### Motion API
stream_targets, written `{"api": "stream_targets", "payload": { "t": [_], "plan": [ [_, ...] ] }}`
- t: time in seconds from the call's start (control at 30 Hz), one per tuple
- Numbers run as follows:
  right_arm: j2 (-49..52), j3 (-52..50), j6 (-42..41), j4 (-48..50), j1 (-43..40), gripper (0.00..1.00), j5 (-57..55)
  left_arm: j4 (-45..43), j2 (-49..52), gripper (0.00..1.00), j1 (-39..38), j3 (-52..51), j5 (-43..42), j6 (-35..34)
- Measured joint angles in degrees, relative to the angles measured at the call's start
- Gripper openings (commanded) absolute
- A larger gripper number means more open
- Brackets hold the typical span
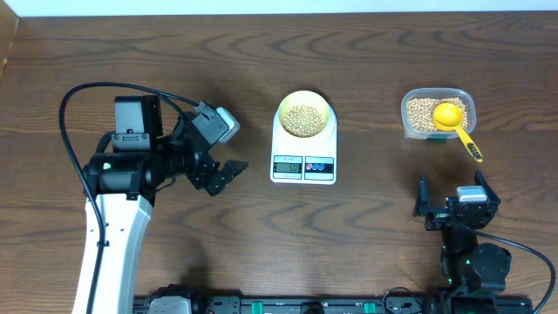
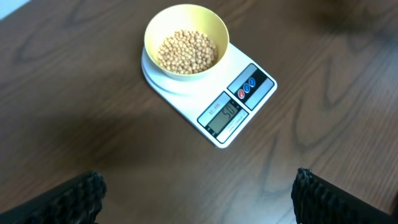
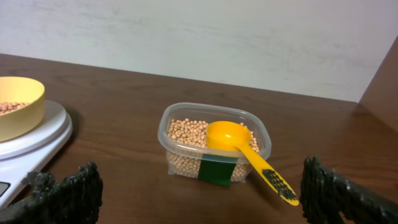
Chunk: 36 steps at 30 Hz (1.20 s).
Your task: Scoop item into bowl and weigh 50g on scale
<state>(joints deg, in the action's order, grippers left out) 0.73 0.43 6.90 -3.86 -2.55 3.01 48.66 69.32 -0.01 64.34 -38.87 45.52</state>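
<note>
**Near edge**
- Right claw (image 1: 453,194): well above the bench (image 1: 366,235) at the near right. Jaws spread fully apart, nothing between them. It faces the tub, well short of it.
- Left claw (image 1: 222,173): at the near left, carried on a white arm. Jaws fully apart, nothing held. It stands left of the scale and clear of it, and its wrist view looks down on scale and bowl.

**Middle**
- Scale (image 1: 303,161): white, with rounded corners, flat on the bench at centre.
- Display (image 2: 224,114): grey, on the scale's near face. It shows digits too small to read with certainty.
- Buttons (image 2: 245,89): one red and two blue, beside the display.
- Bowl (image 1: 283,109): pale yellow-green, upright on the far part of the scale's platform.
- Beans (image 2: 186,51): small, round and tan. One lot lies in a shallow heap covering the bowl's bottom.

**Far right**
- Tub (image 3: 211,107): clear, rectangular and open-topped, on the bench well apart from the scale. It carries a dark green label (image 3: 217,171) on its near wall, and a second lot of beans fills it partway.
- Scoop (image 3: 229,137): yellow. Its cup lies on the beans inside the tub. Its handle rests across the tub's near right rim and juts out over the bench.
</note>
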Motion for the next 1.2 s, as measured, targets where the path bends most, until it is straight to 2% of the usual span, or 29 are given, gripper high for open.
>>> {"api": "stream_targets", "payload": {
  "t": [0.13, 0.23, 0.4, 0.53, 0.8, 1.2],
  "plan": [
    [0.00, 0.00, 0.00, 0.02, 0.00, 0.99, 0.00, -5.07, -0.46, 0.98, 0.00, -1.03, 0.07, -0.76],
    [-0.02, 0.00, 0.00, 0.02, 0.00, 0.99, 0.00, -12.52, -2.23, 0.98, 0.00, -3.82, 1.38, -5.01],
    [-0.02, 0.00, 0.00, 0.02, 0.00, 0.99, 0.00, -26.34, -7.82, 0.98, 0.02, -10.64, 8.31, -18.21],
    [-0.02, 0.00, 0.00, 0.02, 0.00, 0.99, 0.00, -32.74, -14.23, 0.97, 0.00, -17.27, 13.51, -25.77],
    [-0.04, -0.02, 0.00, 0.00, 0.00, 0.99, 0.02, -38.64, -28.04, 0.98, 0.00, -29.33, 21.44, -35.12],
    [-0.04, -0.02, -0.02, 0.00, 0.00, 0.99, 0.00, -45.64, -44.46, 0.98, 0.02, -44.35, 27.76, -40.22]
  ]
}}
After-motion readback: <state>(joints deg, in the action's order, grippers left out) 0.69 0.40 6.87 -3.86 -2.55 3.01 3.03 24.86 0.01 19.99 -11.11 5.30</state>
